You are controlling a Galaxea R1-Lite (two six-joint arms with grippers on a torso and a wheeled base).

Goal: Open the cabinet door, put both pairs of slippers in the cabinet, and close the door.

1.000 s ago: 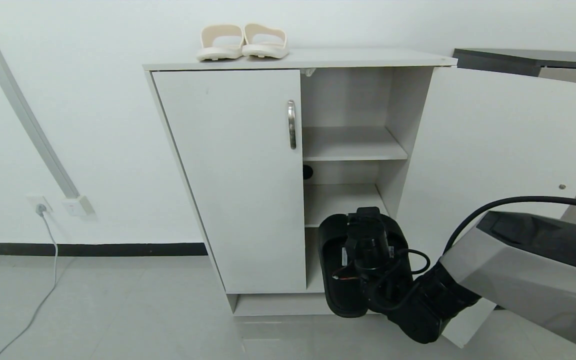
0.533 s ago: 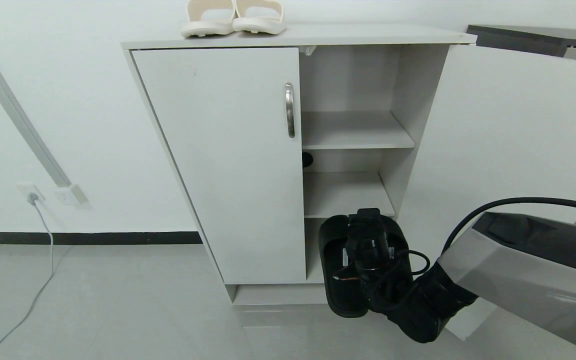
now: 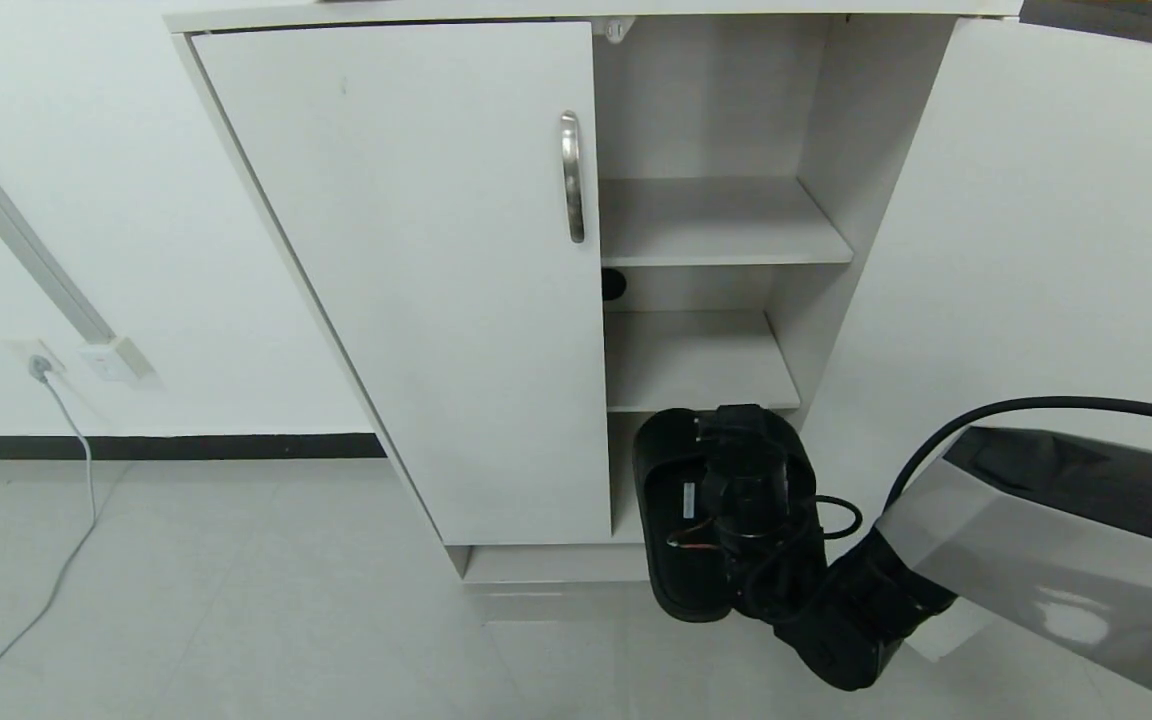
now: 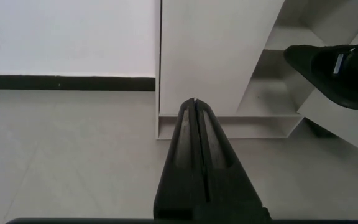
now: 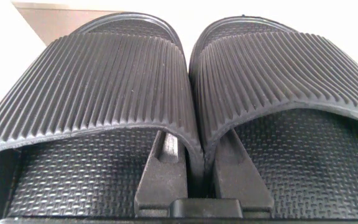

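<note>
While the left gripper (image 4: 194, 109) hangs low over the grey floor (image 3: 236, 600), near and left of the cabinet front, its two fingers are pressed flat together.

Right gripper (image 3: 741, 450): pinches the pair of black slippers (image 3: 674, 520). In the right wrist view its fingers (image 5: 166, 171) lie on the footbeds under the ribbed straps and clamp the two inner side walls. The slippers are held side by side, clear of the floor, at the mouth of the lowest compartment (image 3: 626, 500); whether they touch the cabinet, cannot tell.

Cabinet (image 3: 836, 120), white: left door (image 3: 416, 280) closed, with a metal handle (image 3: 571, 178); right door (image 3: 1036, 250) swung wide open. Two shelves (image 3: 706, 220) lie above the lowest compartment.

Far left: white wall with a socket (image 3: 34, 365) and a cable (image 3: 66, 520) running down to the floor.
</note>
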